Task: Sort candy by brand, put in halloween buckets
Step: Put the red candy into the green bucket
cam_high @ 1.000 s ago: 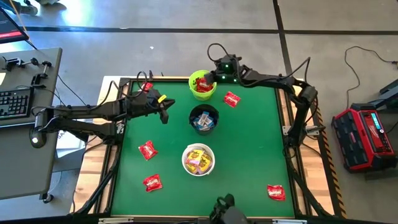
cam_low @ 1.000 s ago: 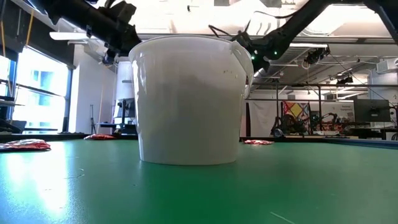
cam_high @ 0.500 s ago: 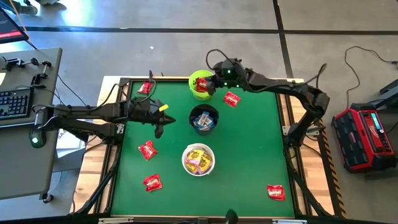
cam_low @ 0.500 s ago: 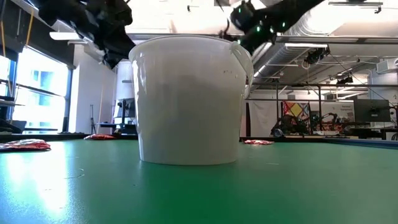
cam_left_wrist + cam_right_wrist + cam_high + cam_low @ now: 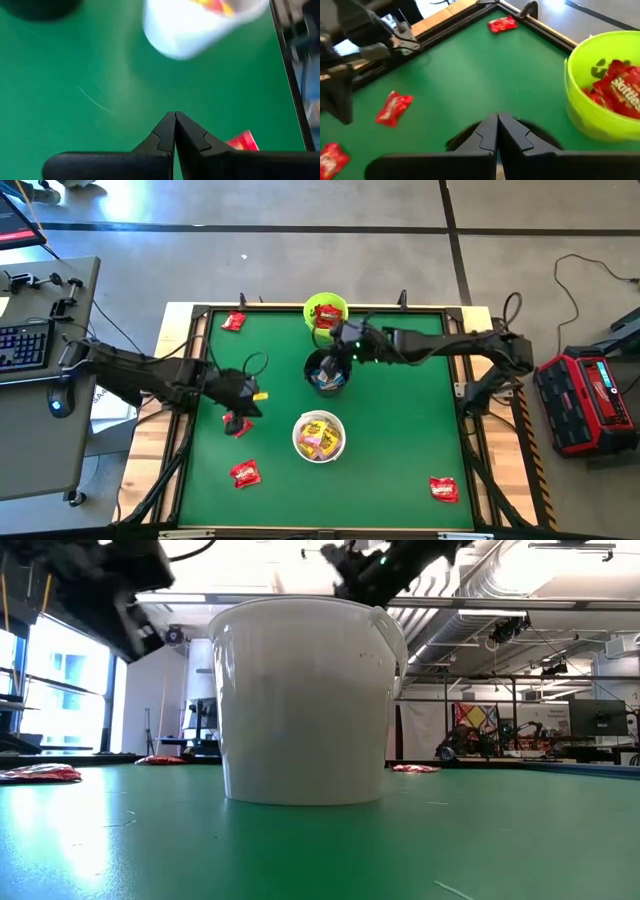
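Three halloween buckets stand in a row down the table's middle: lime green (image 5: 325, 312) with red candy inside, black (image 5: 327, 370), and white (image 5: 319, 436) with yellow packets. My right gripper (image 5: 336, 335) is shut and empty, between the green and black buckets, over the black bucket's far rim (image 5: 465, 134). My left gripper (image 5: 245, 408) is shut and empty, tipped down over a red candy (image 5: 238, 426) left of the white bucket. In the left wrist view the shut fingers (image 5: 175, 131) hang above the mat, with the near-left candy (image 5: 241, 141) beside them.
Loose red candy lies at the far left corner (image 5: 233, 321), near left (image 5: 245, 472) and near right (image 5: 443, 489). A raised dark frame (image 5: 192, 370) borders the green mat. The right half of the mat holds only that one packet and one hidden under my right arm.
My right gripper has left the green bucket, going up and toward the table's near-left, and now stands by the black bucket; its arm now hides a red candy beside the green bucket. My left gripper has swung toward the near edge and tipped downward over the red candy.
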Controlling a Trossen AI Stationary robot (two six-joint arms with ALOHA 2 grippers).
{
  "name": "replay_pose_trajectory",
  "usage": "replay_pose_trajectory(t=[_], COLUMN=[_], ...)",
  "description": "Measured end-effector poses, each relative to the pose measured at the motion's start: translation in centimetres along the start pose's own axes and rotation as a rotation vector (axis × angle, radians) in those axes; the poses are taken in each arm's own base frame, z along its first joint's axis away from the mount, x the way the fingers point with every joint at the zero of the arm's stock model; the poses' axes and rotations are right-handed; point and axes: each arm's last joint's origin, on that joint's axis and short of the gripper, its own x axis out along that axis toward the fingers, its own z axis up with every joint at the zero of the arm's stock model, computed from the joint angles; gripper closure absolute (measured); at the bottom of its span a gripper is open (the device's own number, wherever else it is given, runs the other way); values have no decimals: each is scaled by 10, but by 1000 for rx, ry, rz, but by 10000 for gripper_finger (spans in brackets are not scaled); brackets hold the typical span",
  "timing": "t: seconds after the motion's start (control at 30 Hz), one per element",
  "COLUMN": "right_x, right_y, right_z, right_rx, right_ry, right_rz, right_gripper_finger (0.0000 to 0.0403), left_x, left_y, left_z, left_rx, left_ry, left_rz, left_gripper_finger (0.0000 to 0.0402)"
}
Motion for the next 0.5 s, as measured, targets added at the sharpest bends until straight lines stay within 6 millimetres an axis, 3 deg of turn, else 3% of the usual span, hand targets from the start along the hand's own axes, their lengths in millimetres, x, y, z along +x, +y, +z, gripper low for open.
replay_pose_trajectory(t=[0.23, 0.5], right_x=[-33, -41], right_y=[22, 29], right_z=[-19, -48], right_rx=[-34, -30], right_ry=[126, 196], right_rz=[-46, -8], right_gripper_finger=[403, 403], left_x=[1, -2], left_y=[-29, -69], left_z=[-18, -41], left_rx=[36, 69], left_ry=[147, 274], left_rz=[-160, -287], left_gripper_finger=[401, 400])
